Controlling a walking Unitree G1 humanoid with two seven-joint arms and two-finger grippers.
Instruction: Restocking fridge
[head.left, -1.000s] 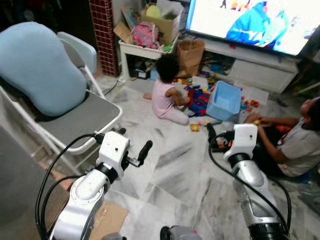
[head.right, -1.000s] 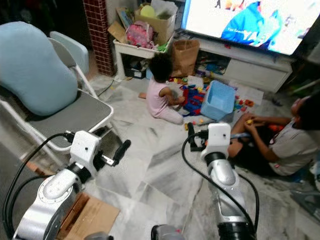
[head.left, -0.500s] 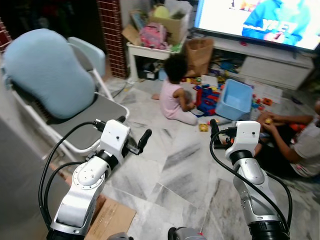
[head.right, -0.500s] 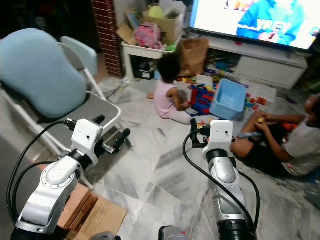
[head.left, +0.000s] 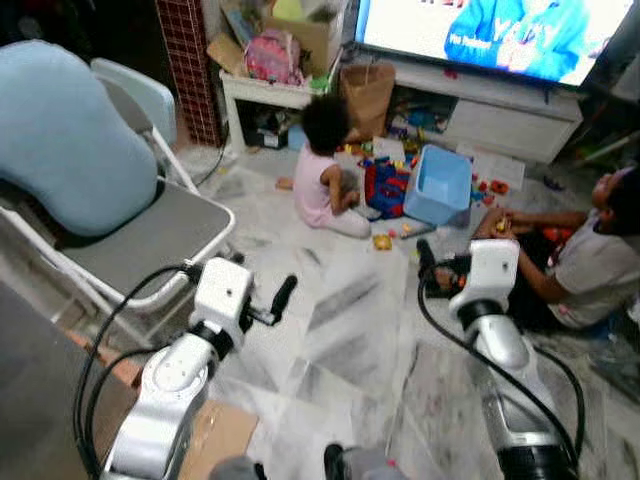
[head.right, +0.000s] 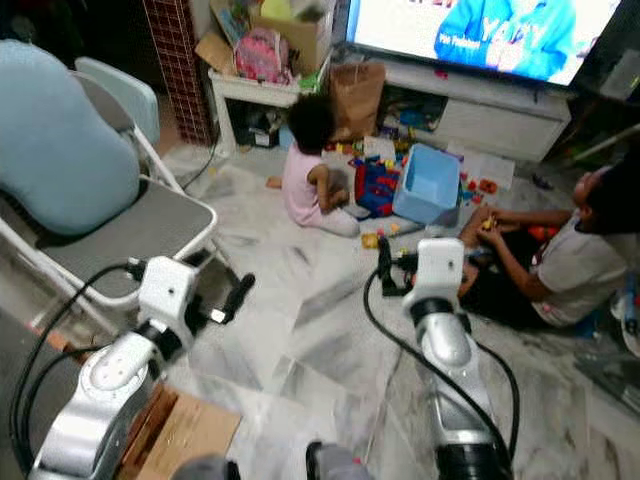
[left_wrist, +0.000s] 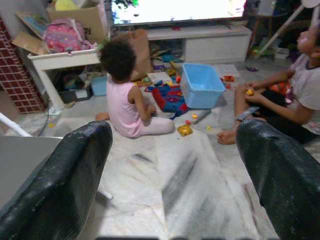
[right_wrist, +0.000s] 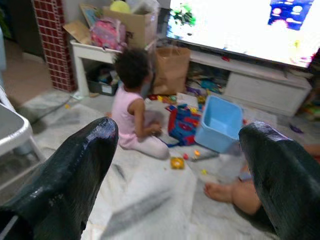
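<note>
No fridge or stock item is in sight. My left gripper (head.left: 262, 278) is held out over the marble floor (head.left: 350, 330), open and empty; in the left wrist view its two black fingers (left_wrist: 60, 185) stand wide apart. My right gripper (head.left: 432, 268) is raised at the same height, open with nothing between its fingers (right_wrist: 65, 175). Beyond both grippers a small child in pink (head.left: 322, 185) sits on the floor beside a blue bin (head.left: 437, 185).
A folding chair (head.left: 150, 235) with a pale blue cushion (head.left: 60, 140) stands close on my left. A second person (head.left: 590, 265) sits on the floor at right, near my right arm. Toys (head.left: 385, 185) are scattered before a TV unit (head.left: 500, 115). Cardboard (head.left: 215, 435) lies by my left side.
The whole picture has shifted as my head moved, bringing the seated person at right further into view. Both arms keep their raised pose with fingers open.
</note>
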